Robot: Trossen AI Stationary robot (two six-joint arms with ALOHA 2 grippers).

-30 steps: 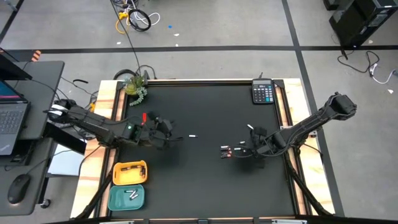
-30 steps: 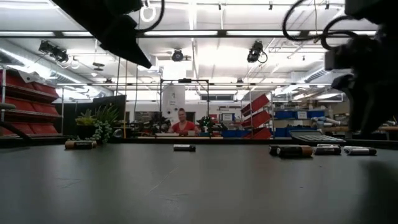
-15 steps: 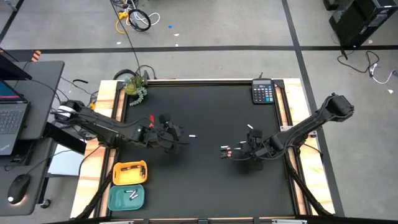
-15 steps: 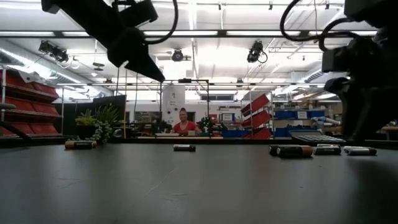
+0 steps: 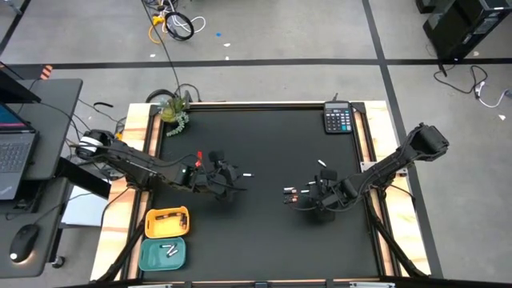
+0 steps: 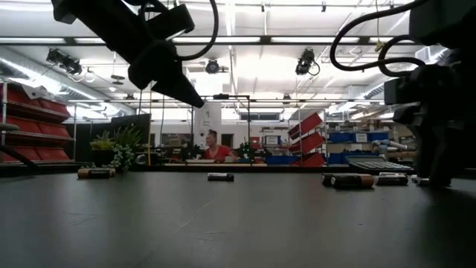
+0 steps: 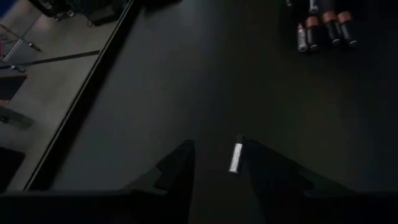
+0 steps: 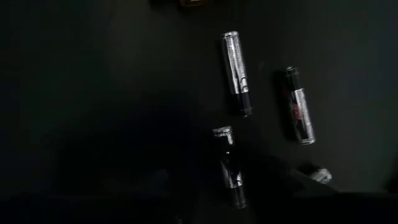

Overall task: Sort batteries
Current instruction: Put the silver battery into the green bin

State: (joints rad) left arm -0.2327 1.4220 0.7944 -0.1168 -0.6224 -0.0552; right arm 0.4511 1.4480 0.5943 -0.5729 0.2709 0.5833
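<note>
The flat black worktop (image 5: 264, 232) has a lot of bare room along its near edge. At the near left corner, on the black mat, sit a yellow plastic tray (image 5: 166, 222) and a teal plastic tray (image 5: 163, 254). Only the high view shows these trays, and two small pale batteries (image 5: 169, 250) lie in the teal one.

The left gripper (image 5: 233, 181) hangs left of the middle, above the worktop. Its wrist view shows what the other views hide: its jaws stand partly open with nothing in them, and a small white battery (image 7: 235, 155) lies flat on the worktop in the gap in front of them. From above, this white battery is a tiny pale mark just beside the gripper.

The right gripper (image 5: 314, 194) is low over a small bunch of dark batteries with copper ends (image 5: 291, 194), right of the middle. Its wrist view shows slim dark and silver batteries (image 8: 236, 68) lying apart from each other. One of them lies at the jaws, but the picture is too dark to tell if it is held or how wide the jaws are. The low view shows these batteries in a row on the worktop.

Farther back there is open black worktop. A dark calculator (image 5: 338, 119) sits at the far right corner and a small green plant (image 5: 174, 110) at the far left corner.
</note>
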